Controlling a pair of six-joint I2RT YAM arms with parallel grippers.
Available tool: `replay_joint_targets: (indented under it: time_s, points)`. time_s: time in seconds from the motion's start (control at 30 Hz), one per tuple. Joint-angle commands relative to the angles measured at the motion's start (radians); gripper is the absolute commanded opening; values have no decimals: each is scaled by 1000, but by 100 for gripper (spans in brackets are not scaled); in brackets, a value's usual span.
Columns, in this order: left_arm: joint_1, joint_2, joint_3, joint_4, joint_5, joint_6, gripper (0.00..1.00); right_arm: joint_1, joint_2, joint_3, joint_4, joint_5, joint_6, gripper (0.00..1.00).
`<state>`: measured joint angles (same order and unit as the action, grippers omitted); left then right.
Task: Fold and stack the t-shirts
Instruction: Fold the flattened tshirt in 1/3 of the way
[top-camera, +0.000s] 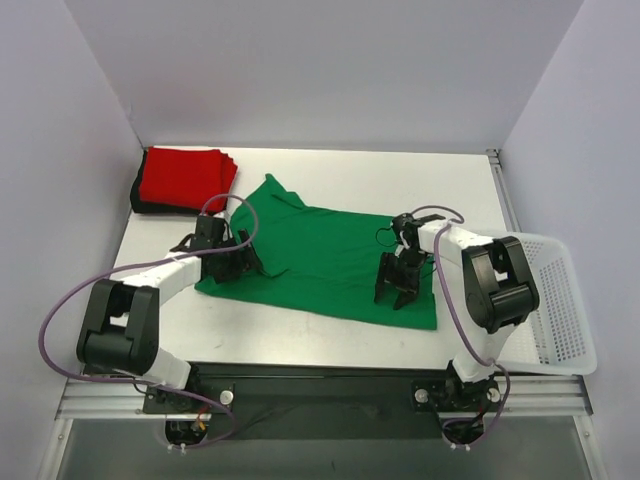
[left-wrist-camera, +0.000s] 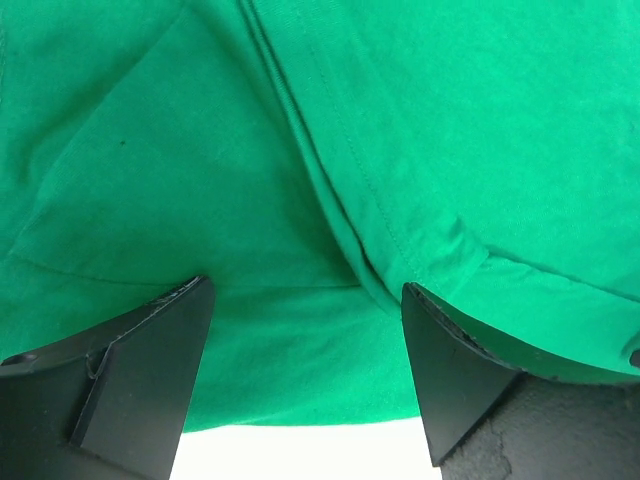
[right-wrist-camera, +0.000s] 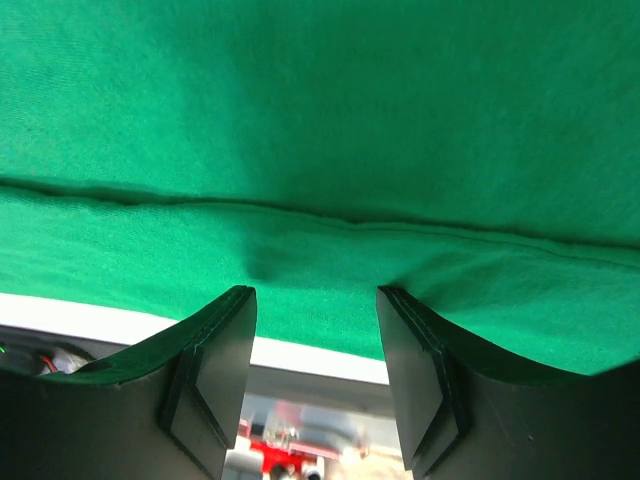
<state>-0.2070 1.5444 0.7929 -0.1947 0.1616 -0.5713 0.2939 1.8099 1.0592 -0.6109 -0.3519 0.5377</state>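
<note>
Left gripper (top-camera: 245, 266), jaws apart, sits low over the hem of the bright green soft-fabric t-shirt (top-camera: 320, 250), which lies spread flat just beside the folded red shirt stack (top-camera: 185, 177). Right gripper (top-camera: 396, 294), spread too, is over the cloth near the shirt's front right corner. Folding step, I'd say: next, both need to close on cloth and lift together.

Plain bright green fabric t-shirt (top-camera: 330, 262), no print. Folded plain red fabric t-shirts (top-camera: 185, 175). Plain black fabric t-shirt (top-camera: 150, 207). White plastic mesh basket (top-camera: 562, 300), fine grid pattern. White table (top-camera: 340, 180).
</note>
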Motion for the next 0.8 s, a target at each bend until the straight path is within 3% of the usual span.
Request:
replay_joint_targets:
  time_s: [0.0, 0.27, 0.47, 0.6, 0.77]
  points:
    - [-2, -98, -73, -92, -74, -36, 87, 48, -10, -99, -38, 8, 27, 52]
    - [-14, -345, -231, -253, -151, -90, 89, 146, -99, -238, -29, 7, 93, 53]
    - [-34, -539, -251, -307, -154, -128, 89, 186, -168, -246, -35, -21, 114, 53]
    - [-46, -573, -210, -301, -146, -140, 89, 194, -214, -209, -49, -32, 125, 53]
    - [-72, -494, -196, -233, -112, -159, 82, 197, -227, -162, -70, -25, 119, 53]
